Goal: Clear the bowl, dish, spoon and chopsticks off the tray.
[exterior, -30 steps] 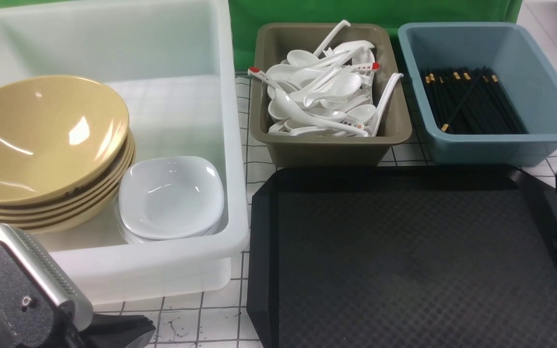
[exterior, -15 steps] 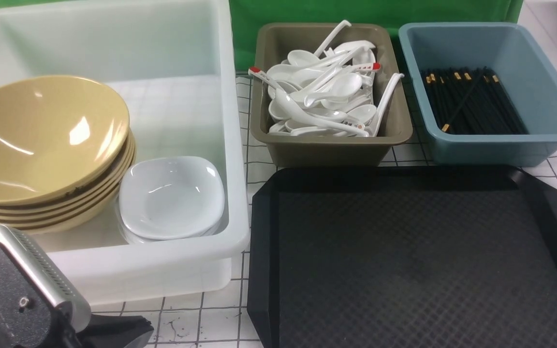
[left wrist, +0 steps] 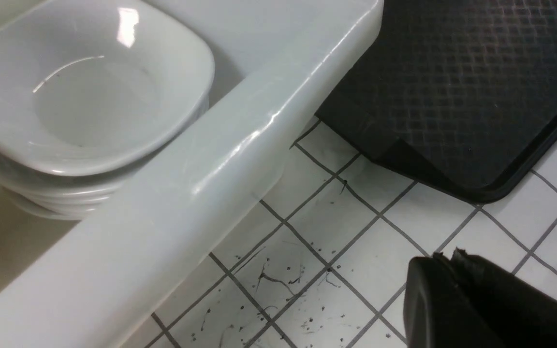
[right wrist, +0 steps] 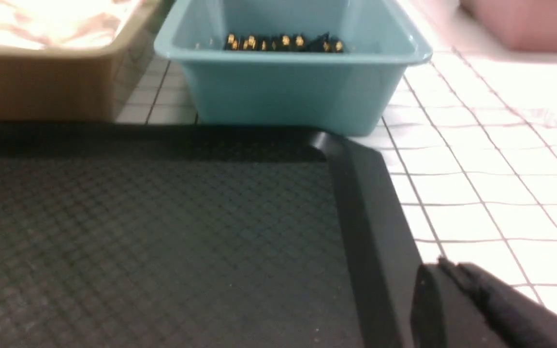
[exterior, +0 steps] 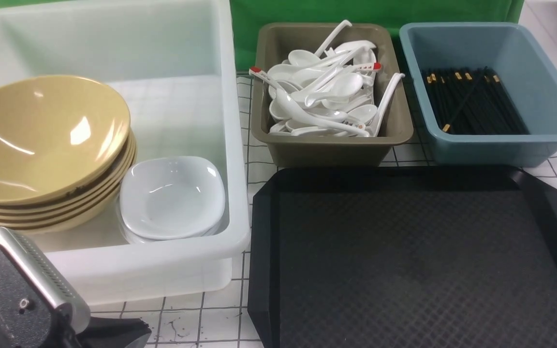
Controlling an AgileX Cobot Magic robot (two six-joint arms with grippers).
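Tray point(exterior: 414, 256) lies bare at the tabletop's near right; bowls point(exterior: 41, 140) and dishes point(exterior: 172, 195) sit stacked in the white tub point(exterior: 237, 145). Left wrist view: left gripper point(left wrist: 452, 256) clenched, holding nothing, over tiles. Right wrist view: right gripper point(right wrist: 445, 268) clenched, holding nothing, beside the tray's rim.

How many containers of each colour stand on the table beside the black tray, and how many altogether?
White tub: 1
Olive bin: 1
Blue bin: 1
Total: 3
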